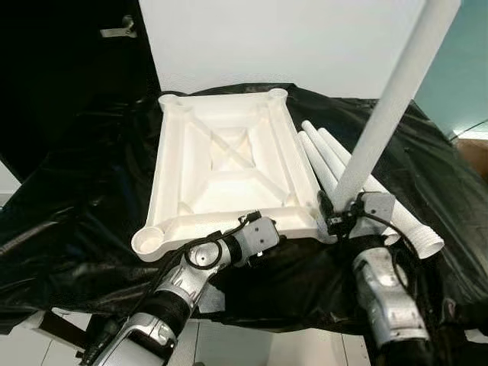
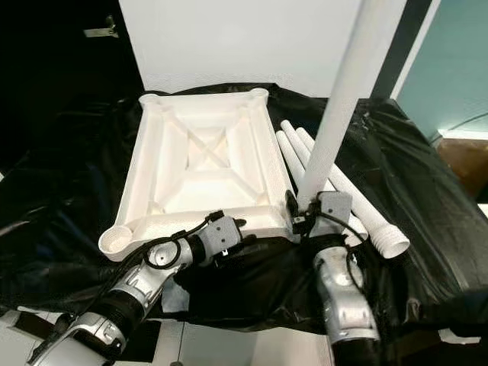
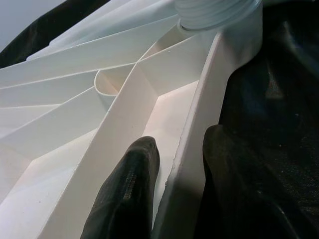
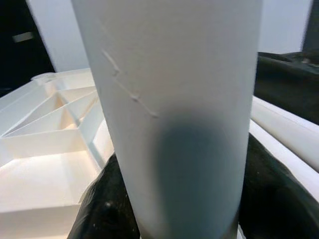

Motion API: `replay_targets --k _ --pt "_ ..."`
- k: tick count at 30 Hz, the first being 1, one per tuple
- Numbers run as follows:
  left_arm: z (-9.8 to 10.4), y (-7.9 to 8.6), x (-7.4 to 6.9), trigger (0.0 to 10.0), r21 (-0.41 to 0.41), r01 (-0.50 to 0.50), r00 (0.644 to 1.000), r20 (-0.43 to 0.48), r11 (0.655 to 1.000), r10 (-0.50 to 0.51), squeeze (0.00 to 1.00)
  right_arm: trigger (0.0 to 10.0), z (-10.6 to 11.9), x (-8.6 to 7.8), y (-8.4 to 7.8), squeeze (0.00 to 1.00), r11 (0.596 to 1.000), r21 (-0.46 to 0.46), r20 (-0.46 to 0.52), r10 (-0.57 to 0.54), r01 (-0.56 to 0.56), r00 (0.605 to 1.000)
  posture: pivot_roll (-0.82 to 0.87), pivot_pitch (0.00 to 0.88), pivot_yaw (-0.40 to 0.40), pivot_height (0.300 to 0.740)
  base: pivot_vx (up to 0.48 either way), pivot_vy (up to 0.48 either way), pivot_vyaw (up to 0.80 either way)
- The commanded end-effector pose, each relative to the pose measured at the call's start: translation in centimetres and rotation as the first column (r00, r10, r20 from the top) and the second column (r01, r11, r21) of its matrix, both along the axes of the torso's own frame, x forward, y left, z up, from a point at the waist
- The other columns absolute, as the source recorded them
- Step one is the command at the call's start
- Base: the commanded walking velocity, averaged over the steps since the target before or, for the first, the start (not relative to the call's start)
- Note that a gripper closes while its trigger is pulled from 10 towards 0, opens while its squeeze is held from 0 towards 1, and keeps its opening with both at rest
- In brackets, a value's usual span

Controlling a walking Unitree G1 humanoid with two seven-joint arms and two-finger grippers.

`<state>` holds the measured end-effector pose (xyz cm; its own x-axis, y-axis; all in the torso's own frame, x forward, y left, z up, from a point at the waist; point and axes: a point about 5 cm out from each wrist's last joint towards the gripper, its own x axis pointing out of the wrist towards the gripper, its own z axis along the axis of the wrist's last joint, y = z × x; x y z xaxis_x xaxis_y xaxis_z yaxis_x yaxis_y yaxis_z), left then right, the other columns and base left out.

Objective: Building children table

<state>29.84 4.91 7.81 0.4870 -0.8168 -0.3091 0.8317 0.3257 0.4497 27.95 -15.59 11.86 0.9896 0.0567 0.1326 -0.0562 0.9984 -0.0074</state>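
A white plastic tabletop (image 1: 229,183) lies upside down on a black sheet, its ribs facing up. My left gripper (image 1: 255,229) is at its near edge, shut on the near rim (image 3: 185,164), one finger (image 3: 127,191) inside and one outside. My right gripper (image 1: 337,217) is shut on a long white leg (image 1: 389,99) and holds it upright at the near right corner. The leg's threaded end (image 3: 214,12) sits at that corner socket. The leg (image 4: 174,109) is close in front of the right wrist camera. Three more legs (image 1: 335,164) lie to the right of the tabletop.
The black sheet (image 1: 84,229) covers the whole work surface and hangs over its near edge. A round open socket (image 1: 150,240) is at the tabletop's near left corner. A white panel (image 1: 290,38) stands behind, a dark door (image 1: 69,76) at the left.
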Motion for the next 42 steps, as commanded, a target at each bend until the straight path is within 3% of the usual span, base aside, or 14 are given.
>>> replay_targets --k 1,8,9,10,11,14,15,16,17,24,25,30,33,42 --pt "-2.9 0.9 -1.2 10.0 0.087 0.003 0.993 -0.121 0.996 0.007 0.0 0.0 -1.7 -0.5 -0.8 0.0 0.997 0.011 -0.079 -0.07 0.071 0.994 -0.05 0.024 -0.011 0.74 0.0 0.0 0.0" --pt "-2.9 1.0 -1.2 10.0 0.094 0.009 0.993 -0.122 0.996 0.003 0.0 0.0 -1.7 -0.4 -0.3 0.0 0.996 0.019 -0.076 -0.081 0.083 0.994 -0.05 0.026 0.003 0.74 0.0 0.0 0.0" --pt "-2.9 1.1 -1.2 10.0 0.095 0.011 0.993 -0.121 0.995 0.001 0.0 2.0 -1.8 -0.4 -0.2 0.0 0.995 0.016 -0.079 -0.095 0.097 0.992 -0.05 0.025 0.005 0.74 0.0 0.0 0.0" --pt "-2.9 1.1 -1.2 10.0 0.095 0.011 0.993 -0.121 0.995 0.001 0.0 2.0 -1.8 -0.4 -0.2 0.0 0.995 0.016 -0.079 -0.095 0.097 0.992 -0.05 0.025 0.005 0.74 0.0 0.0 0.0" --pt "-2.7 1.1 -1.0 10.0 0.095 0.011 0.993 -0.116 0.995 0.0 0.0 10.0 -1.8 -0.4 0.2 0.0 0.995 0.001 -0.075 -0.097 0.097 0.992 -0.05 0.026 0.009 0.74 0.0 0.0 0.0" --pt "-2.6 1.2 -0.9 10.0 0.095 0.011 0.994 -0.113 0.995 0.0 0.0 10.0 -1.5 -0.4 0.4 0.0 0.997 -0.036 -0.064 -0.072 0.07 0.995 -0.05 0.028 0.009 0.74 0.0 0.0 0.0" --pt "-2.6 1.2 -1.0 10.0 0.094 0.012 0.994 -0.113 0.996 -0.001 0.0 10.0 -1.3 -0.5 0.2 0.07 0.997 -0.05 -0.056 -0.063 0.06 0.996 -0.06 0.032 0.008 0.74 0.0 0.0 0.0" --pt "-2.6 1.1 -1.0 10.0 0.093 0.013 0.994 -0.113 0.996 -0.002 0.0 10.0 -1.2 -0.5 0.1 0.07 0.997 -0.059 -0.05 -0.06 0.057 0.997 -0.06 0.032 0.008 0.74 0.0 0.0 0.0" --pt "-2.6 1.1 -1.1 10.0 0.092 0.015 0.993 -0.115 0.996 -0.004 0.0 10.0 -1.0 -0.5 -0.2 1.0 0.997 -0.061 -0.042 -0.059 0.056 0.997 -0.06 0.035 0.008 0.74 0.0 0.0 0.0" --pt "-2.7 1.0 -1.3 10.0 0.09 0.022 0.993 -0.119 0.996 -0.011 0.0 10.0 -0.4 -0.2 -1.1 0.96 0.995 -0.094 -0.028 -0.032 0.029 0.999 -0.06 0.037 0.01 0.74 0.0 0.0 0.0" --pt "-2.7 0.9 -1.3 10.0 0.09 0.022 0.993 -0.118 0.996 -0.011 0.0 10.0 -0.4 -0.2 -0.9 0.0 0.994 -0.11 -0.034 0.02 -0.024 0.999 -0.06 0.035 0.009 0.74 0.0 0.0 0.0" --pt "-2.6 1.0 -1.2 10.0 0.089 0.02 0.993 -0.117 0.996 -0.009 0.0 10.0 -0.5 -0.3 -0.4 0.0 0.979 -0.154 -0.047 0.127 -0.133 0.991 -0.06 0.033 0.008 0.74 0.0 0.0 0.0" --pt "-2.5 1.0 -1.0 10.0 0.092 0.015 0.993 -0.115 0.996 -0.005 0.0 10.0 -0.3 -0.8 -0.3 0.0 0.92 -0.212 -0.076 0.32 -0.329 0.944 -0.07 0.026 0.006 0.74 0.0 0.0 0.0" --pt "-2.5 0.7 -0.9 10.0 0.087 0.014 0.994 -0.113 0.996 -0.004 0.0 10.0 1.3 1.0 -3.7 0.0 0.89 -0.274 -0.106 0.348 -0.364 0.931 -0.07 0.024 0.003 0.74 0.0 0.0 0.0"
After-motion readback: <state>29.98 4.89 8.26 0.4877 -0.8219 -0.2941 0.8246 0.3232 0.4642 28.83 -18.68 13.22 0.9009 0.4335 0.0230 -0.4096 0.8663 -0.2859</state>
